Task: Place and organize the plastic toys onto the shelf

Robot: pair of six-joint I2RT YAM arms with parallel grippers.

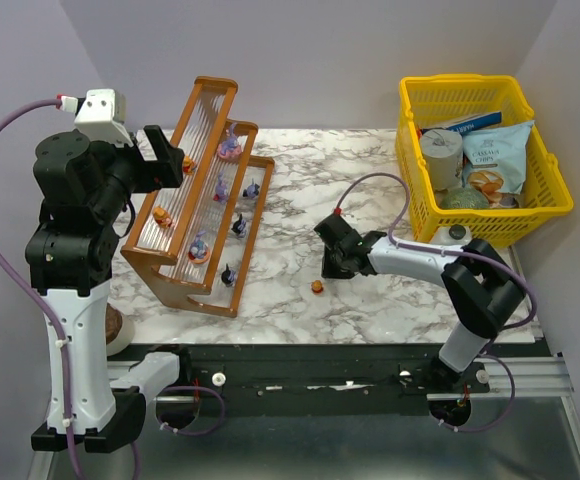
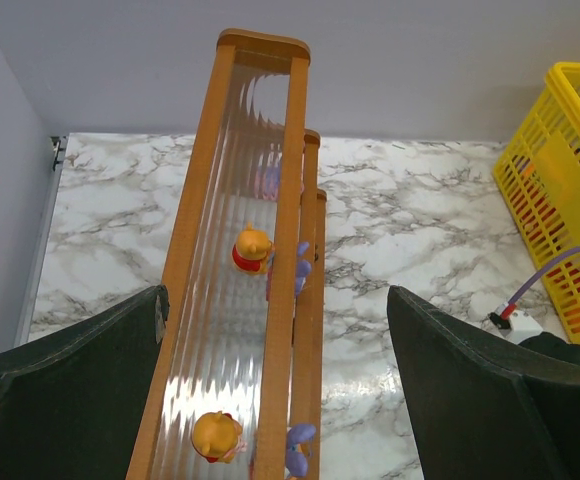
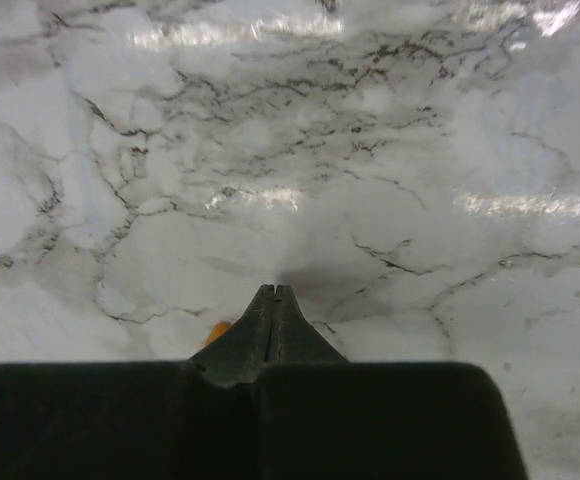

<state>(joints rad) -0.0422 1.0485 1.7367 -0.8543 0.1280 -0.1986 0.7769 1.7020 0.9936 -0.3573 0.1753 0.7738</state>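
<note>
Right wrist view: my right gripper (image 3: pixel 273 298) has its fingers pressed together with nothing visible between them. A loose orange toy (image 3: pixel 216 332) shows only as a sliver behind them on the marble table (image 3: pixel 370 150). My left gripper (image 2: pixel 275 300) is spread wide above the shelf (image 2: pixel 205 250), top tier. Two orange toys (image 2: pixel 253 248) stand there, and the purple toys (image 2: pixel 302 262) are half-hidden by rails. Open marble runs from the shelf to the yellow basket (image 2: pixel 570 200), which is cut off at the frame's edge.

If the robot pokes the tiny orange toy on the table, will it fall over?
Probably. The orange toy is tiny and looks light, so a nudge would likely tip it. The marble tabletop looks glossy, so it may also skid from the shut right gripper.
</note>
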